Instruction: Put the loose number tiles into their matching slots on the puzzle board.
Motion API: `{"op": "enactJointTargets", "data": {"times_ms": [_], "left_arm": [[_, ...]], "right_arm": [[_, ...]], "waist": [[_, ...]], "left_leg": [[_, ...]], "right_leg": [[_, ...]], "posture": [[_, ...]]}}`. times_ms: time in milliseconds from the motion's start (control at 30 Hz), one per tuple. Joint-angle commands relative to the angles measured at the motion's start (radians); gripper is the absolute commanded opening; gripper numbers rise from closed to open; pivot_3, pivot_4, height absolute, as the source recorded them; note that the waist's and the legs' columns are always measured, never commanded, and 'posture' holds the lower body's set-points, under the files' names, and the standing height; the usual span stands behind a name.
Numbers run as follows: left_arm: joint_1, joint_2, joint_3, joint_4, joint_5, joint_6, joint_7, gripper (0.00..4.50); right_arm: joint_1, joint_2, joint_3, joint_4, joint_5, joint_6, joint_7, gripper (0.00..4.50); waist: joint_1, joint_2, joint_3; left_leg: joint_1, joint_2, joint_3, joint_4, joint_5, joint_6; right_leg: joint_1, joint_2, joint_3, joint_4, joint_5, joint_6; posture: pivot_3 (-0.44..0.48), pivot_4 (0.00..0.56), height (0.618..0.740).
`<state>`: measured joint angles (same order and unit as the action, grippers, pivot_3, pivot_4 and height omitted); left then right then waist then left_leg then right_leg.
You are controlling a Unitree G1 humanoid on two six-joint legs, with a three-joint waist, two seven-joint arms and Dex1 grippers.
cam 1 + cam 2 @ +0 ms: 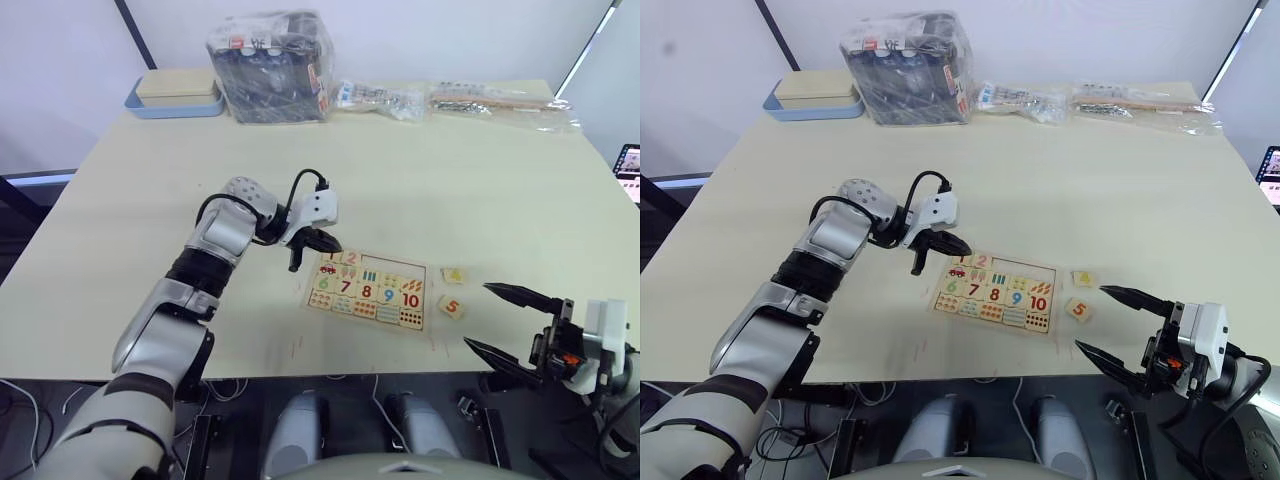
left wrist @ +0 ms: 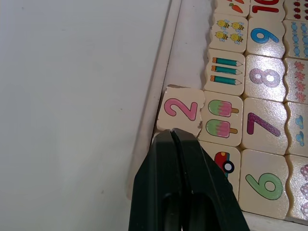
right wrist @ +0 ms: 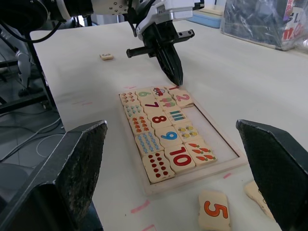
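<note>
Left claw (image 1: 312, 243) hangs over the far-left corner of the puzzle board (image 1: 367, 290), its two black fingers pressed together with nothing seen between them; in its wrist view the joined tips cover the corner of the board's top row just beside the tile numbered 2 (image 2: 181, 109), so whatever lies under them cannot be made out. That tile sits slightly askew at the edge of the top row, next to the ice-lolly square. The right claw (image 1: 1120, 328) hovers over the bench by its near edge, to the right of the board, fingers spread wide apart and empty.

The bench (image 1: 180, 200) is a pale tabletop. At its far edge stand a blue tray with a wooden lid (image 1: 176, 97), a plastic-wrapped dark bundle (image 1: 270, 68) and some clear bags (image 1: 460, 98) whose contents are too small to tell.

The board lies near the bench's front edge. Its lower number row reads 6 to 10, with picture rows on either side; most of the top row past the 2 shows as bare pale slots (image 3: 214, 132).

Right of the board, apart from it, lie two loose tiles: the tile numbered 5 (image 1: 452, 307), and beyond it another tile (image 1: 454, 274) whose digit is hard to read. One more small tile (image 3: 107, 57) lies well away on the bench, in the right wrist view, its face unreadable.
</note>
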<state>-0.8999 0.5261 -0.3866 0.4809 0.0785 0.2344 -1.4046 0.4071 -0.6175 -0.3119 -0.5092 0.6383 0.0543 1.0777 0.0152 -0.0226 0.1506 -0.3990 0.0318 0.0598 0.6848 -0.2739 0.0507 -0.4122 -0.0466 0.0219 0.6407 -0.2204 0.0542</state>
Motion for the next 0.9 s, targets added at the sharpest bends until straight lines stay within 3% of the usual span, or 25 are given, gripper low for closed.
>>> {"op": "enactJointTargets", "data": {"times_ms": [33,900], "left_arm": [[-0.023,0.005,-0.003,-0.014,0.006,-0.014,-0.006,0.05],[-0.034,-0.007,-0.02,-0.003,0.026,-0.024,-0.016,0.05]], "right_arm": [[0.005,-0.003,-0.019,-0.034,0.016,-0.009,-0.006,4.5],[0.017,0.006,-0.014,-0.033,0.01,-0.022,-0.012,4.5]], "waist": [[0.0,0.0,0.0],[0.0,0.0,0.0]], "left_leg": [[0.0,0.0,0.0,0.0,0.0,0.0],[0.0,0.0,0.0,0.0,0.0,0.0]], "right_leg": [[0.0,0.0,0.0,0.0,0.0,0.0],[0.0,0.0,0.0,0.0,0.0,0.0]], "posture": [[0.0,0.15,0.74],[0.0,0.15,0.74]]}}
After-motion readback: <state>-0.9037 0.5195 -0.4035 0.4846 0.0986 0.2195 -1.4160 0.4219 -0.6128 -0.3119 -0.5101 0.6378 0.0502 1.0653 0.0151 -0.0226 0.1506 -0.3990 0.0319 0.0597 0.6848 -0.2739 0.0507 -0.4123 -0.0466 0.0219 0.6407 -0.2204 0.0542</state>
